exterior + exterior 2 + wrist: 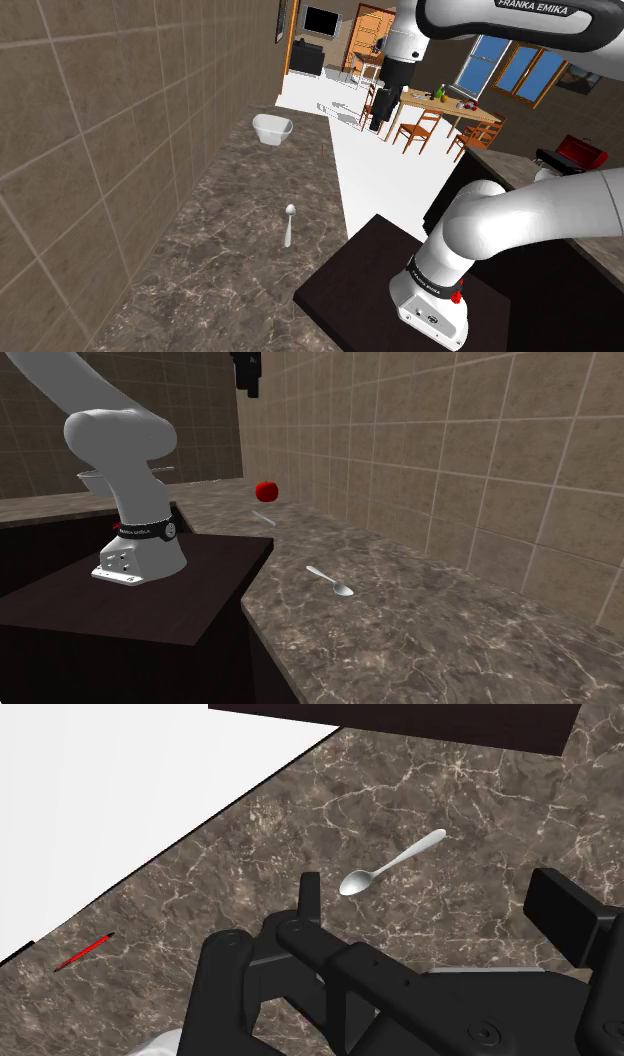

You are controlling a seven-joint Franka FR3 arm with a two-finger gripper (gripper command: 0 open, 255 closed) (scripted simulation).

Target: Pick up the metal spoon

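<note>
- A spoon (290,224) is pictured lying flat on a dark marbled counter (210,270), just below the middle of the shoulder view. Its bowl is turned toward the far end.
- The gripper (432,890) is poised well above the counter, its two black fingers spread apart with nothing between them. In the wrist view the spoon is seen beyond the fingertips, its bowl nearer one finger (310,894) than the other.
- The spoon is judged light, stiff and smooth. A slip is thought likely on the rounded bowl, so the slim handle, about midway along, is reckoned the better hold, pinched across its width.
- As it lies low on a hard top, little room is left under it for the fingertips, and a careful descent is thought to be called for.
- A white tub (272,129) is set well apart at the counter's far end, left of centre in the upper half of the shoulder view.
- A round red thing (265,490) and a thin pale thing (263,517), too small to name, are seen in the upper left of the second exterior view, well apart from the spoon.
- A red pencil (85,952) is seen by the counter's edge, also well apart.
- Nothing is seen standing between gripper and spoon. A tiled wall (90,150) runs along one side.
</note>
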